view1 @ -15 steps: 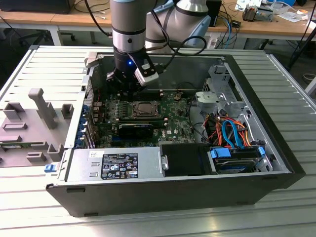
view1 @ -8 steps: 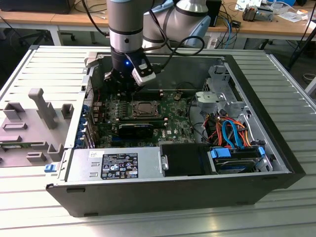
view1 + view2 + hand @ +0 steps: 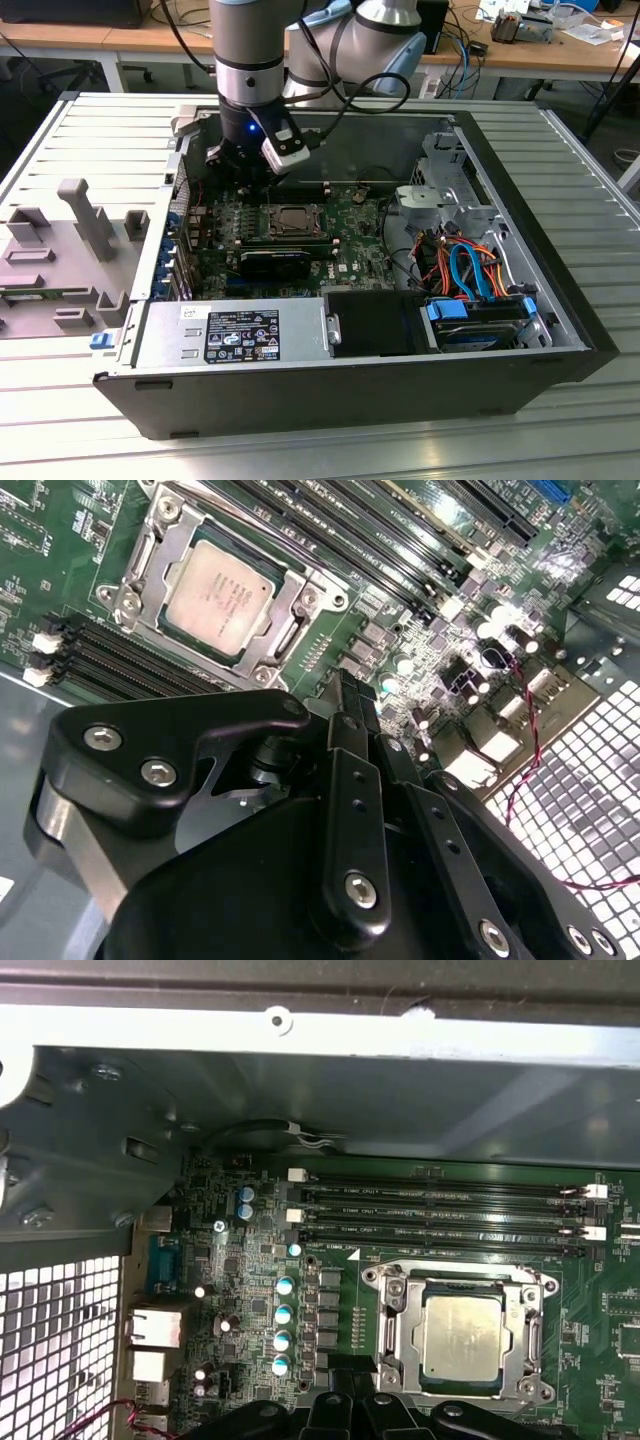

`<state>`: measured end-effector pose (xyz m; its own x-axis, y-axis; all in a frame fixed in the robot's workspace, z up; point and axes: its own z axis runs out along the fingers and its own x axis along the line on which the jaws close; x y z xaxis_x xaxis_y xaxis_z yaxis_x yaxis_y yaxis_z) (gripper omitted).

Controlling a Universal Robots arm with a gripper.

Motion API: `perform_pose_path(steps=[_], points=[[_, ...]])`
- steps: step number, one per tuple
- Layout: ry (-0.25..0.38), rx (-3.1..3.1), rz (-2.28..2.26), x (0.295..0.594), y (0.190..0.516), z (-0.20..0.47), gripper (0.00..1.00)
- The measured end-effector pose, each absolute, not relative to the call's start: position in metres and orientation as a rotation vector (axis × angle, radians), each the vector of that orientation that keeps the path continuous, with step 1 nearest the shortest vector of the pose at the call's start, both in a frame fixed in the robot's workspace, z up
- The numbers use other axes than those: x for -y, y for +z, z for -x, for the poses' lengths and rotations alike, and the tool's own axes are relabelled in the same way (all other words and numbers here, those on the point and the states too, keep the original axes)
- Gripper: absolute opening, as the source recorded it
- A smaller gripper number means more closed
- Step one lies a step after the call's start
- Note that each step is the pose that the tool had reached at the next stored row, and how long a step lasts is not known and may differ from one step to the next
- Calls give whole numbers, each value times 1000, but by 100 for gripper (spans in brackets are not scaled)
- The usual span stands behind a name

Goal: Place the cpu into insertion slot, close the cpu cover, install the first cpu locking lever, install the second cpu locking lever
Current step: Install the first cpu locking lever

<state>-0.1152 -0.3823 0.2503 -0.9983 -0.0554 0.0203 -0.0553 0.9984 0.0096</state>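
Gripper [image 3: 350, 715] closed and empty, beside the insertion slot [image 3: 462, 1332], cpu [image 3: 215, 593] seated, cpu cover [image 3: 262, 662] down.

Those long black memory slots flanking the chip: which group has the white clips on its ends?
The memory slots lying between the cpu and the case's metal wall; both ends carry white clips.

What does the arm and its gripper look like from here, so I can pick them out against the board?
In the exterior view the arm has grey tube sections with a silver band, a black wrist with a small blue light, a white-and-black box clipped beside it, and black cables looping off. In the second wrist view the gripper is matte black, with jointed links and silver screw heads.
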Motion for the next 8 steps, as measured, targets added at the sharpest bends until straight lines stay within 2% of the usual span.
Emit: perform_pose_path(steps=[8], points=[[-14, 3120, -86, 382, 250, 121, 11]])
